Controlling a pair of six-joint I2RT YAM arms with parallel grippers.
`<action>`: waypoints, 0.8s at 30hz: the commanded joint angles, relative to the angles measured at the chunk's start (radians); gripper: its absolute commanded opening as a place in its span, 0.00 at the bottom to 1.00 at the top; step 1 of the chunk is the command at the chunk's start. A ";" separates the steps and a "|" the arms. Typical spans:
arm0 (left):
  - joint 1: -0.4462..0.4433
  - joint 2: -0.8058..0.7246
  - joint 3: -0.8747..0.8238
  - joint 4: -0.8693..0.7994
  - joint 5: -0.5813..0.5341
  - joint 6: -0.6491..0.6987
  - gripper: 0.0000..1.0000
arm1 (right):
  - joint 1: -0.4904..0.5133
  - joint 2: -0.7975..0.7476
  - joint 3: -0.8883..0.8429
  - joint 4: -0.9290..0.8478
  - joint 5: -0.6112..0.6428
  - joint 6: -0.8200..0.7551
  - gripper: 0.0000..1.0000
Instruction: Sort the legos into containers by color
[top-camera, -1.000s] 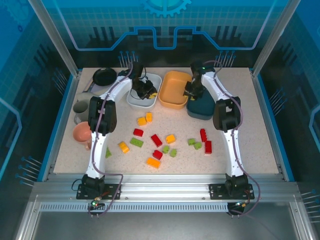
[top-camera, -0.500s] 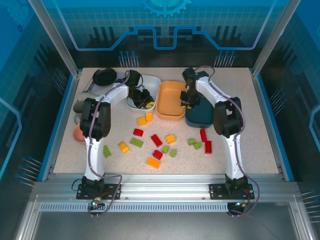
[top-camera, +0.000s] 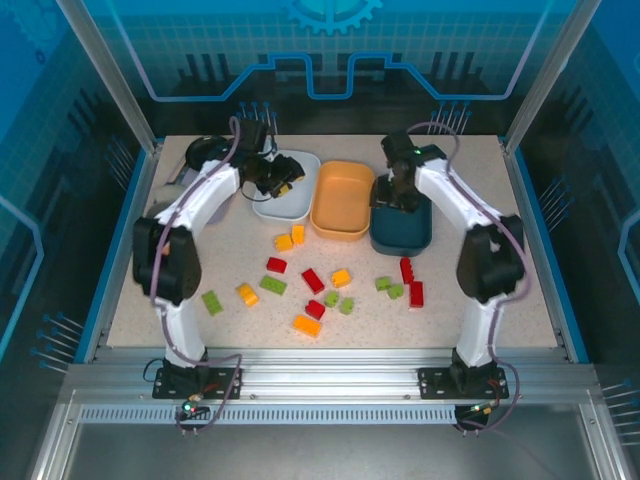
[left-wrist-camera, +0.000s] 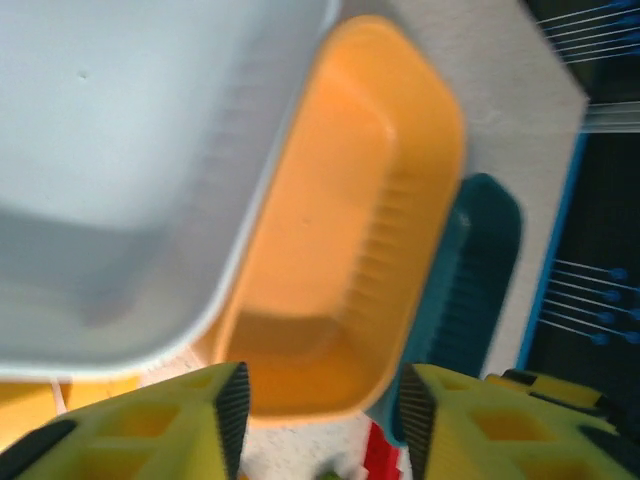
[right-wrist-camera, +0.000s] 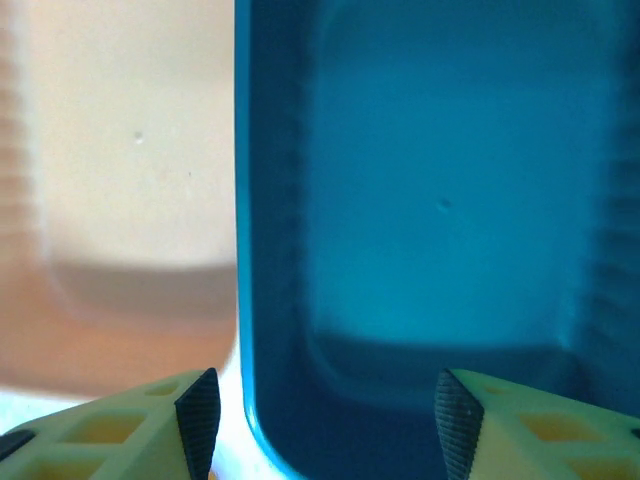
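— Left pincer: mine, fingers spread, empty, above white dish. Right pincer: spread, empty, above teal dish.
— Sorted so far?
— None that I can see. Orange dish also looks bare. All bricks, red, yellow and green, lie loose on the table, nearer me than the dishes.
— Surroundings?
— Speckled beige top; metal frame; clear panels; blue light.

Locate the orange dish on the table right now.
In the top view, the orange dish sits far-centre on the table, between the white dish on its left and the teal dish on its right.
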 joint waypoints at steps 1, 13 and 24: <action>-0.051 -0.153 -0.137 0.027 -0.039 0.003 0.54 | -0.004 -0.186 -0.210 0.020 0.058 -0.009 0.62; -0.186 -0.699 -0.737 0.091 -0.097 -0.037 0.75 | 0.145 -0.511 -0.614 -0.013 0.053 -0.018 0.61; -0.234 -0.730 -0.824 0.194 -0.082 -0.064 0.77 | 0.036 -0.243 -0.582 0.124 0.050 -0.092 0.51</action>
